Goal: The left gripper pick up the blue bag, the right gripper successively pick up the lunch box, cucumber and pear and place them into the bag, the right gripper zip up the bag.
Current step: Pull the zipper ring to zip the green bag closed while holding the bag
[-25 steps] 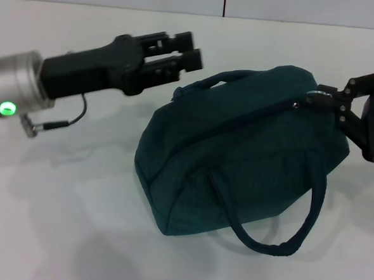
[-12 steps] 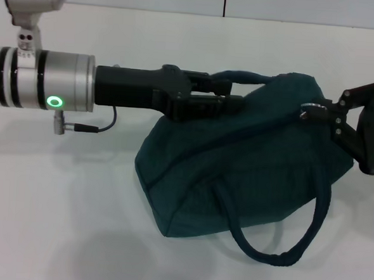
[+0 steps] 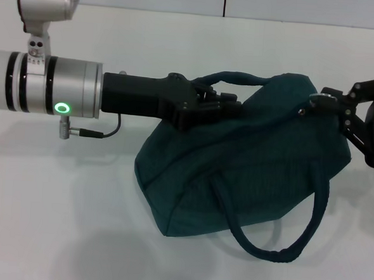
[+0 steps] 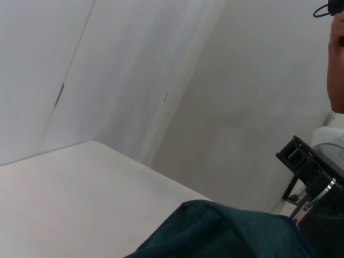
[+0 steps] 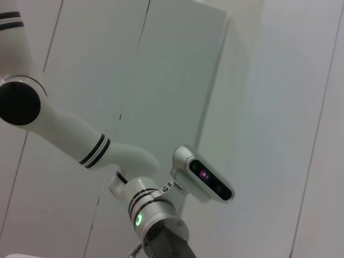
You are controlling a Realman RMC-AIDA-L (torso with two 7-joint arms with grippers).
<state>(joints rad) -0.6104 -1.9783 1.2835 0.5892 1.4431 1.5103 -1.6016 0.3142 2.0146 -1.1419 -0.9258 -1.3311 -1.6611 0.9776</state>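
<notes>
The blue bag point(image 3: 236, 168) lies on the white table point(image 3: 56, 202), bulging, with one handle point(image 3: 275, 250) hanging toward the front. My left gripper point(image 3: 235, 105) reaches in from the left and rests on the bag's top, under the other handle point(image 3: 238, 76). My right gripper point(image 3: 329, 103) is at the bag's right end, shut on the silver zipper pull point(image 3: 316, 97). The left wrist view shows the bag's top point(image 4: 226, 231) and the right gripper point(image 4: 309, 172) beyond it. The lunch box, cucumber and pear are out of view.
The table's far edge meets a white wall point(image 3: 278, 6) behind the bag. The right wrist view shows only my left arm point(image 5: 153, 215) and wall panels.
My left gripper has moved right from beside the bag onto its top, under the handle, with its wrist rotated. The handle and the bag's top are about where they were. The right gripper has barely moved.
</notes>
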